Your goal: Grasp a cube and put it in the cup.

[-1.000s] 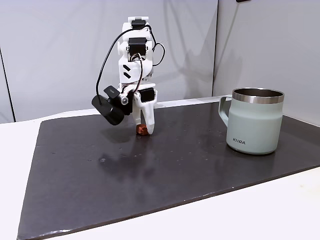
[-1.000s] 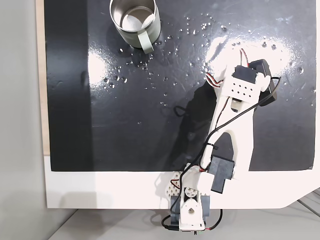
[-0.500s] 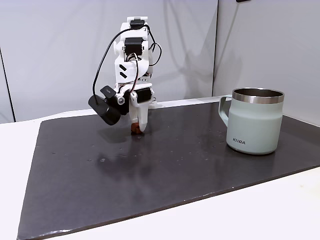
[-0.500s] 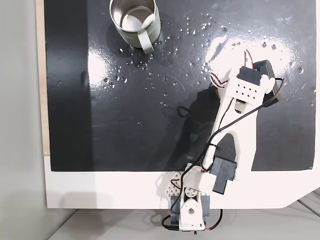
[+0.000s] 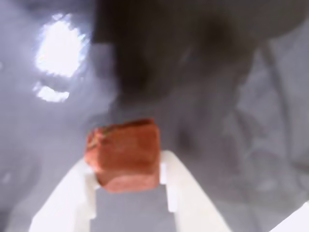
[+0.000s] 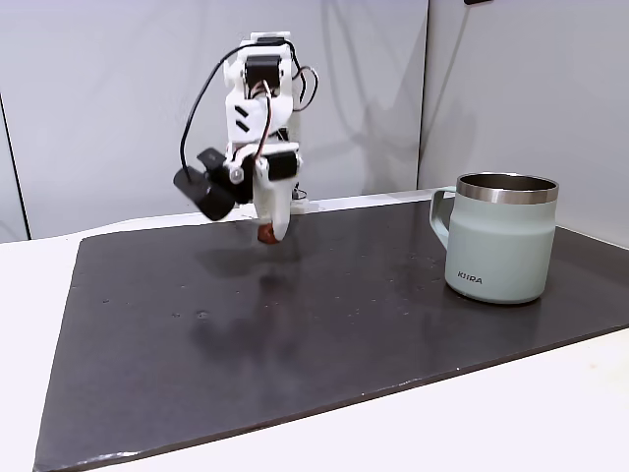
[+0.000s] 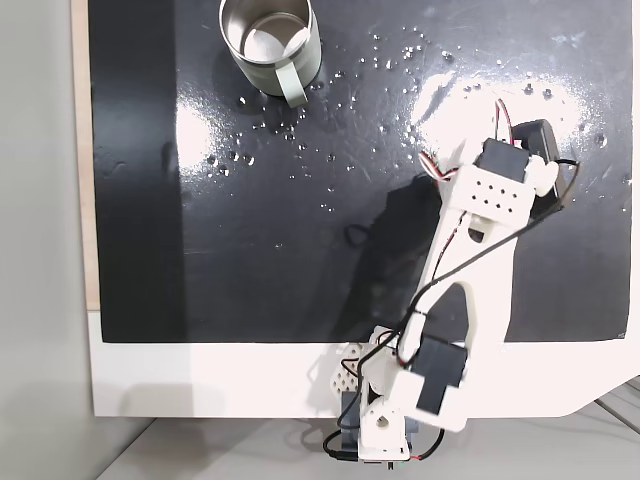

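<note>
One cube [image 5: 123,153] and one cup [image 6: 499,239] are on show. The gripper [image 6: 269,234] has its two white fingers [image 5: 181,193] closed snugly on the cube, one pressing each side, as the wrist view shows. In the side-on fixed view the cube [image 6: 266,235] hangs at the fingertips, clear of the dark mat [image 6: 295,334] with its shadow below, a little left of the middle of the mat. The cup stands upright at the right, well apart from the gripper, handle pointing left. In the top-down fixed view the cup [image 7: 268,42] sits at the far left of the mat [image 7: 250,240], while the arm [image 7: 478,260] reaches over the right side.
</note>
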You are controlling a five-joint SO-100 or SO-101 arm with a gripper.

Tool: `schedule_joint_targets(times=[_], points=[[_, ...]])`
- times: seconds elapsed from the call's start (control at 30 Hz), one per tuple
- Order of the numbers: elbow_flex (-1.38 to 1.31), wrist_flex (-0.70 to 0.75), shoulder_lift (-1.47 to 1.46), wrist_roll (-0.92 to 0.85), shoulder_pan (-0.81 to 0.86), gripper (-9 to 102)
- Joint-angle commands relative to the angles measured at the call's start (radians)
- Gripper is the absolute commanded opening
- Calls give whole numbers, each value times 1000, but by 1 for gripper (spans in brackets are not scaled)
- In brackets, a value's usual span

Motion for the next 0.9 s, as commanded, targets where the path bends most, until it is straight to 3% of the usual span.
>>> schedule_joint_targets(times=[0.0,0.37,0.53,0.7,0.87], points=[[-103,57,150,38,-18,0],[-402,261,293,103,-31,0],[-460,284,278,106,-49,0],[-546,293,196,147,-74,0],[-908,430,-55,255,-155,0]])
